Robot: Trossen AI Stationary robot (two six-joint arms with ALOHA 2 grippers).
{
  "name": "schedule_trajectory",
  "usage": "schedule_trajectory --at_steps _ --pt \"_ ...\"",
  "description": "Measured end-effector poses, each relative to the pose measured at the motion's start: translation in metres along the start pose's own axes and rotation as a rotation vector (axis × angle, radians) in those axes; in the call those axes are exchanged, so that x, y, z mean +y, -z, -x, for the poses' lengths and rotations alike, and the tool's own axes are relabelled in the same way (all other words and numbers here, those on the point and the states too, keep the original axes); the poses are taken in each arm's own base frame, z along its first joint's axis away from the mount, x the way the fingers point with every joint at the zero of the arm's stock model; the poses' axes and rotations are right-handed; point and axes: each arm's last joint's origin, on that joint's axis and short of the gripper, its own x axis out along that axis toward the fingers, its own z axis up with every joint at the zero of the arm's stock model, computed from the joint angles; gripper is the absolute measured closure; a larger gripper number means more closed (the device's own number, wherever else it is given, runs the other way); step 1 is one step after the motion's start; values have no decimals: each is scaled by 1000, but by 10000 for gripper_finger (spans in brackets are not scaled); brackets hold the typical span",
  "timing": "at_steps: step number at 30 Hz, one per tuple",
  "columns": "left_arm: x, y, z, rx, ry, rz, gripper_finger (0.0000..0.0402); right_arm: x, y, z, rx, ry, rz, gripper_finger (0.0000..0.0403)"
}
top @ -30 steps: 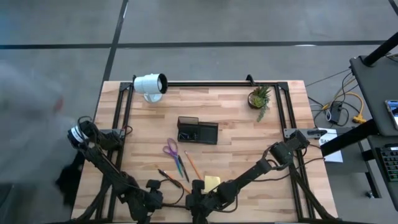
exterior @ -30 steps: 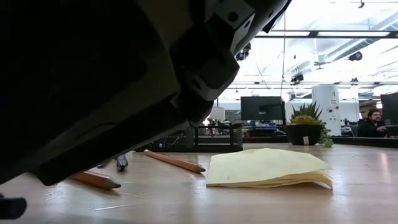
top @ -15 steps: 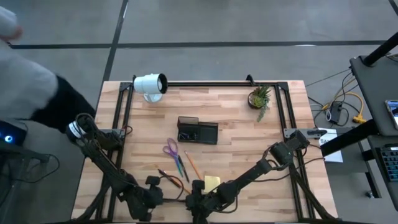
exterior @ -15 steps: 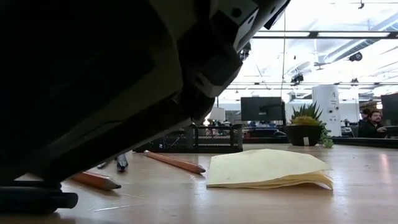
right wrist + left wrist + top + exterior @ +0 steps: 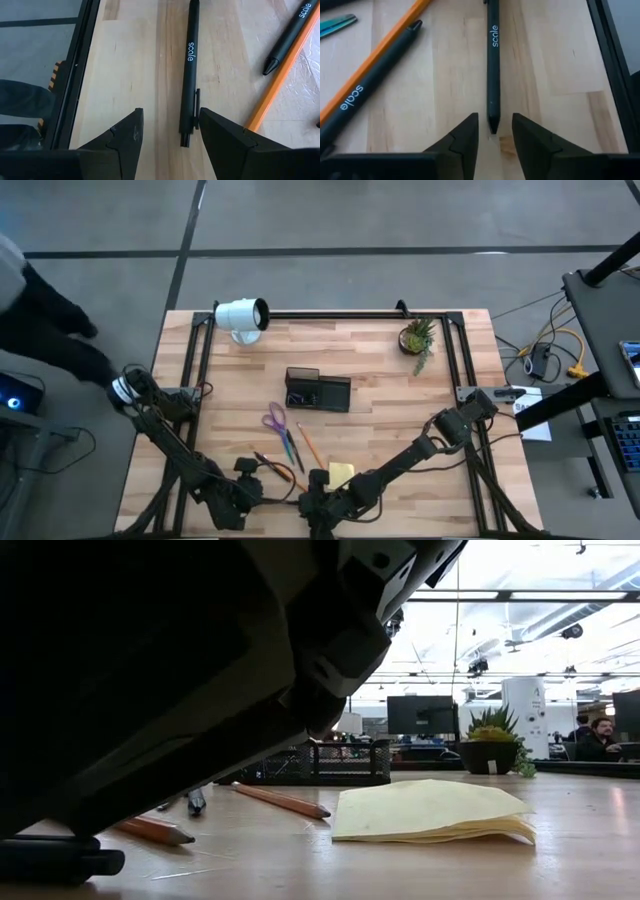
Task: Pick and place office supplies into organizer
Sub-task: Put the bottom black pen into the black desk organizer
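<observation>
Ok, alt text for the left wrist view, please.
The open left gripper points along a pale wooden table, its two dark fingers either side of the tip of a slim black pen marked "scale". A second black pen and an orange pencil lie alongside.

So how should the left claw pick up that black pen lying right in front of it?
Probably from straight above, pinching the slim barrel of the black pen across its width. It lies flat on the table, tip between the open left gripper fingers.

grey floor (image 5: 400, 220), monitors (image 5: 420, 713) behind table.
</observation>
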Motion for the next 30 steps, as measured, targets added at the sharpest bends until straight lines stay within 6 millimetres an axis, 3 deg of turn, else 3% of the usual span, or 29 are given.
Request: schedule_trajectory --at_steps 4,16,30 --pt "3 -1 -1 1 -8 5 306 0 0 0 0 0 0 220" --pt "4 0 -4 4 37 -15 389 0 -1 2 -2 -1 0 220" --pt "7 1 -13 -25 40 -3 401 -3 -2 11 49 27 18 220"
